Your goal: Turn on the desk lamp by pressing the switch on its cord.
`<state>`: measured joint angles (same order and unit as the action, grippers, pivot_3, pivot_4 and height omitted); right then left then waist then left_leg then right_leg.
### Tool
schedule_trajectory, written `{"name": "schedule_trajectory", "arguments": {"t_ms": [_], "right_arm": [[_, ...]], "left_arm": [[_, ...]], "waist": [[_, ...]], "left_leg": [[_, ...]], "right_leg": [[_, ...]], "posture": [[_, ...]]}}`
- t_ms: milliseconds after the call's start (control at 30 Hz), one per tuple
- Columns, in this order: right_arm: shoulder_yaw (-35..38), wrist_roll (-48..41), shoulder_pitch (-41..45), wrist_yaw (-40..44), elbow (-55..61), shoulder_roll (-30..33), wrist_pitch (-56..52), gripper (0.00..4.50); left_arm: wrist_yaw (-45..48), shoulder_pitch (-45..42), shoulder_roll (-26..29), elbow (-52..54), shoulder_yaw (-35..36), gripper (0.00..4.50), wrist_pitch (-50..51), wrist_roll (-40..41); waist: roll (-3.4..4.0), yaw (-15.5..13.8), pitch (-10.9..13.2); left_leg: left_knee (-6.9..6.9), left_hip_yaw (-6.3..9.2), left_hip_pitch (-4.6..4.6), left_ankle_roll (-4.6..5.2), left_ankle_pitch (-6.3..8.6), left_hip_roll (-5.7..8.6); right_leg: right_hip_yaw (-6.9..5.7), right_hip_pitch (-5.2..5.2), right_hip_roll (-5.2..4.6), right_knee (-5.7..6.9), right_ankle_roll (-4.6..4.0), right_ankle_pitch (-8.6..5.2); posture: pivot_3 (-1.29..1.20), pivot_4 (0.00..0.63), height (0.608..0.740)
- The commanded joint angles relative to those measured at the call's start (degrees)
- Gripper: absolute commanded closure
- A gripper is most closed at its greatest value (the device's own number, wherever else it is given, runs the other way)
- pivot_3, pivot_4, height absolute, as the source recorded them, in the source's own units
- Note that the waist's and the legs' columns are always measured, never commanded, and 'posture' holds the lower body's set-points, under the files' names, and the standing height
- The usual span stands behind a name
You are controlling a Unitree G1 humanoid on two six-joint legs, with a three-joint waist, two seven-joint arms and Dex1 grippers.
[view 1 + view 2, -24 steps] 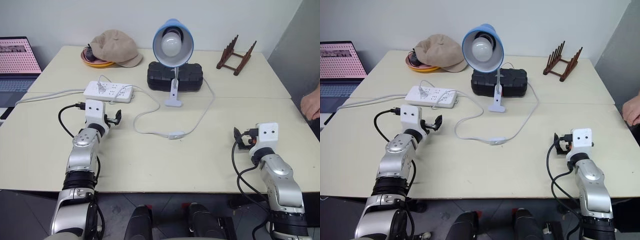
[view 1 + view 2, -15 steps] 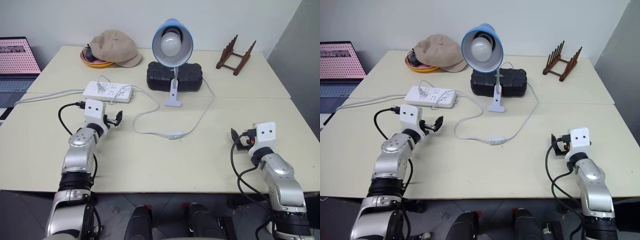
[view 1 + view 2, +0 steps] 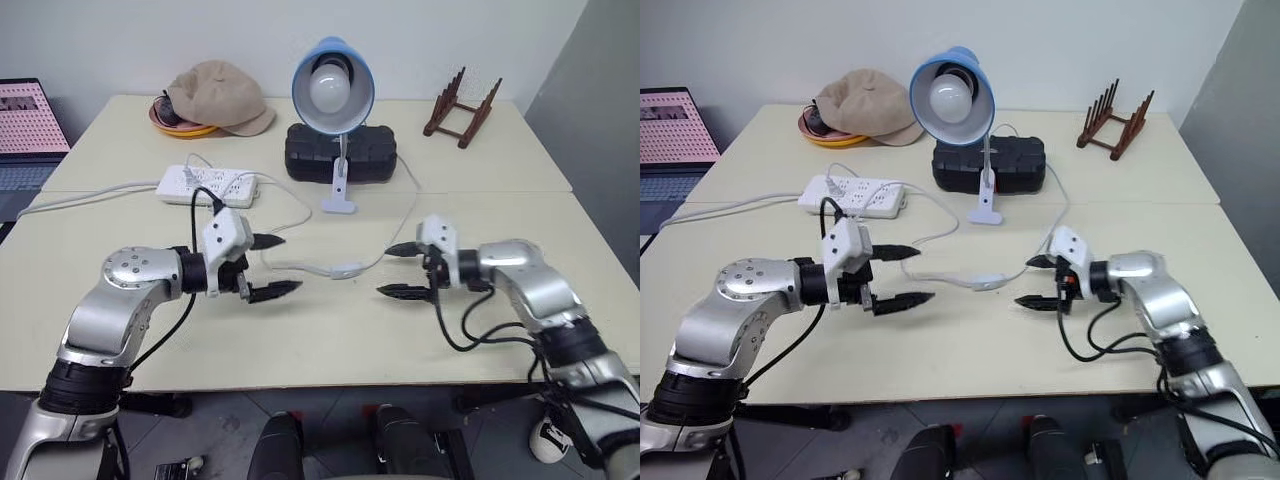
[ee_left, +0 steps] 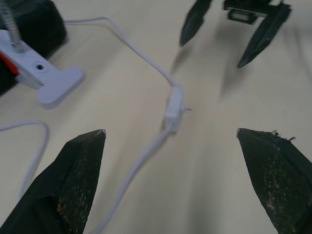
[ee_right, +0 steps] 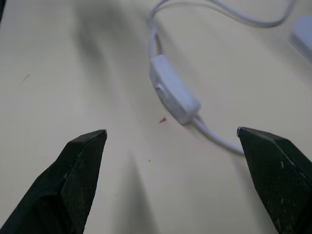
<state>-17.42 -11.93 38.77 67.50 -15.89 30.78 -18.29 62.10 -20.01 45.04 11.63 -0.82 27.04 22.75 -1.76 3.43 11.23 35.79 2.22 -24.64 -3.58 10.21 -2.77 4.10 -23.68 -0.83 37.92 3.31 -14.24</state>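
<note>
switch [image 3: 347, 270]: centre of frame, on table, long axis near level along cord [image 3: 300, 267] | left gripper [image 3: 272, 266]: wide open, empty, left of switch | right gripper [image 3: 396, 271]: wide open, empty, right of switch, somewhat nearer | lamp [image 3: 333, 87]: upper centre, unlit

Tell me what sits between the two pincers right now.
The switch on the cord lies on the table between the open left pincer and open right pincer, untouched, in both eye views.
</note>
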Motion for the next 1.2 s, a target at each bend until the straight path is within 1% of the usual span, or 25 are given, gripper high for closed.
{"name": "schedule_trajectory", "arguments": {"t_ms": [33, 233, 367, 400, 433, 467, 500, 533, 667, 733, 767, 833, 900, 933, 967, 1067, 1133, 1200], "right_arm": [[-1.1, 3.3, 6.9, 2.0, -11.4, -3.6, 7.2, 0.02], [-2.4, 8.0, 14.2, 2.9, -28.6, -9.9, 16.0, 0.02], [-1.4, 9.5, 15.9, 3.9, -34.2, -11.3, 19.5, 0.02], [-1.6, 9.9, 16.0, 4.6, -35.0, -11.2, 20.3, 0.30], [-1.7, 10.2, 16.0, 5.5, -35.6, -11.1, 20.9, 0.45], [-1.6, 10.2, 16.0, 6.0, -35.9, -11.0, 21.1, 0.45], [-1.4, 10.1, 16.1, 6.3, -36.2, -11.0, 21.3, 0.86], [-1.1, 10.0, 16.0, 6.4, -36.3, -11.1, 21.3, 0.99], [0.5, 9.6, 15.8, 6.8, -36.6, -11.7, 21.1, 2.12], [1.1, 9.2, 15.5, 7.0, -36.1, -12.0, 20.3, 2.59], [1.3, 9.3, 15.3, 7.0, -35.8, -12.0, 20.3, 2.73], [2.0, 9.3, 15.0, 6.7, -35.5, -12.1, 20.0, 3.26], [2.7, 8.8, 14.6, 7.2, -35.0, -12.0, 19.1, 3.71], [3.1, 8.3, 14.3, 7.9, -34.5, -11.8, 18.2, 4.05], [3.7, 7.7, 14.0, 8.5, -33.9, -11.6, 17.0, 4.13], [6.4, 5.4, 13.2, 8.4, -31.5, -10.2, 12.2, 4.14], [8.6, 3.5, 12.7, 7.3, -28.3, -9.6, 7.1, 4.14], [12.7, -2.8, 11.3, 5.8, -18.9, -8.7, -6.3, 4.14]], "left_arm": [[0.3, 1.7, 2.0, 3.8, 2.0, 0.00, 0.5, 1.2], [-1.9, 5.8, 2.7, 8.0, 4.9, 0.00, 2.2, 2.2], [-3.0, 6.6, 2.8, 9.1, 5.7, 0.00, 3.0, 2.8], [-3.1, 6.8, 3.0, 9.3, 5.9, 0.00, 3.1, 2.9], [-3.1, 7.0, 3.1, 9.4, 6.2, 0.00, 3.2, 3.0], [-3.2, 7.2, 3.3, 9.5, 6.4, 0.00, 3.3, 3.2], [-3.2, 7.2, 3.3, 9.5, 6.5, 0.00, 3.4, 3.2], [-3.3, 7.2, 3.2, 9.6, 6.6, 0.00, 3.7, 3.4], [-3.2, 6.6, 3.0, 9.0, 6.1, 0.00, 3.5, 3.2], [-2.9, 6.2, 2.9, 8.6, 5.8, 0.00, 3.5, 3.3], [-2.7, 6.0, 2.9, 8.4, 5.7, 0.00, 3.5, 3.3], [-2.5, 5.6, 2.8, 7.9, 5.4, 0.00, 3.3, 3.1], [-2.1, 5.3, 2.7, 7.6, 5.0, 0.00, 3.4, 3.3], [-1.9, 5.3, 2.7, 7.5, 4.9, 0.00, 3.6, 3.4], [-1.7, 5.3, 2.7, 7.4, 4.7, 0.00, 3.7, 3.4], [-1.2, 6.0, 2.6, 7.8, 4.7, 0.00, 6.6, 5.4], [-2.6, 6.0, 1.2, 8.7, 5.9, 0.00, 11.1, 9.4], [-7.7, 5.3, -3.5, 8.5, 8.7, 0.00, 20.1, 17.4]], "waist": [[0.00, 0.0, 0.0], [0.00, -0.2, 0.0], [0.02, -0.4, 0.0], [0.02, -0.3, 0.0], [0.02, -0.3, 0.0], [0.02, -0.3, 0.0], [0.02, -0.2, 0.0], [0.02, -0.2, 0.0], [0.02, -0.2, 0.0], [0.02, -0.2, 0.0], [0.03, -0.2, 0.0], [0.03, -0.2, 0.0], [0.03, -0.2, 0.0], [0.02, -0.2, 0.0], [0.02, -0.2, 0.0], [0.03, -0.2, 0.0], [0.03, -0.2, 0.0], [0.05, -0.2, 0.0]], "left_leg": [[0.00, 0.00, 0.00, 0.00, 0.00, 0.00], [0.00, 0.00, -0.02, 0.00, 0.00, 0.00], [0.00, 0.02, -0.02, 0.00, 0.00, 0.00], [0.00, 0.01, -0.02, 0.00, 0.00, 0.00], [0.01, 0.01, -0.02, 0.00, 0.00, 0.00], [0.00, 0.01, -0.02, 0.00, 0.00, 0.00], [0.00, 0.01, -0.01, 0.00, 0.00, 0.00], [0.00, 0.02, 0.00, 0.00, 0.00, -0.01], [0.00, 0.02, 0.00, 0.00, 0.00, -0.01], [0.00, 0.02, 0.00, 0.00, 0.00, -0.01], [0.00, 0.02, 0.00, 0.00, 0.00, -0.01], [0.00, 0.02, 0.00, 0.00, 0.00, -0.01], [0.00, 0.02, 0.00, 0.00, 0.00, -0.01], [0.01, 0.02, 0.00, 0.00, 0.00, -0.01], [0.00, 0.02, 0.00, 0.00, 0.00, -0.01], [0.01, 0.02, 0.00, 0.00, 0.00, -0.01], [0.00, 0.02, 0.00, 0.00, 0.00, -0.01], [0.01, 0.03, 0.00, 0.00, 0.00, -0.01]], "right_leg": [[-0.01, -0.01, 0.00, 0.00, 0.00, 0.00], [0.00, -0.02, 0.00, 0.02, 0.01, 0.01], [-0.01, -0.02, 0.00, 0.05, 0.01, 0.01], [-0.01, -0.02, 0.00, 0.04, 0.01, 0.01], [-0.01, -0.02, 0.00, 0.04, 0.01, 0.01], [-0.01, -0.02, 0.00, 0.05, 0.01, 0.01], [-0.01, -0.02, 0.00, 0.06, 0.01, 0.01], [-0.01, -0.03, 0.01, 0.08, 0.01, 0.01], [-0.01, -0.03, 0.02, 0.09, 0.01, 0.01], [-0.01, -0.03, 0.02, 0.09, 0.01, 0.01], [-0.01, -0.03, 0.02, 0.09, 0.01, 0.01], [-0.01, -0.03, 0.02, 0.10, 0.02, 0.02], [-0.01, -0.03, 0.02, 0.10, 0.03, 0.03], [-0.01, -0.03, 0.02, 0.10, 0.03, 0.02], [-0.01, -0.03, 0.02, 0.10, 0.03, 0.03], [-0.01, -0.03, 0.02, 0.10, 0.07, 0.05], [-0.01, -0.03, 0.02, 0.10, 0.07, 0.04], [-0.01, -0.03, 0.02, 0.13, 0.07, 0.05]], "posture": [[0.00, 0.150, 0.740], [0.00, 0.150, 0.740], [0.00, 0.150, 0.740], [0.00, 0.150, 0.740], [0.00, 0.150, 0.740], [0.00, 0.150, 0.740], [0.00, 0.150, 0.740], [0.00, 0.150, 0.740], [0.00, 0.150, 0.740], [0.00, 0.150, 0.740], [0.00, 0.150, 0.740], [0.00, 0.150, 0.740], [0.00, 0.150, 0.740], [0.00, 0.150, 0.740], [0.00, 0.150, 0.740], [0.00, 0.150, 0.740], [0.00, 0.150, 0.740], [0.00, 0.150, 0.740]]}}
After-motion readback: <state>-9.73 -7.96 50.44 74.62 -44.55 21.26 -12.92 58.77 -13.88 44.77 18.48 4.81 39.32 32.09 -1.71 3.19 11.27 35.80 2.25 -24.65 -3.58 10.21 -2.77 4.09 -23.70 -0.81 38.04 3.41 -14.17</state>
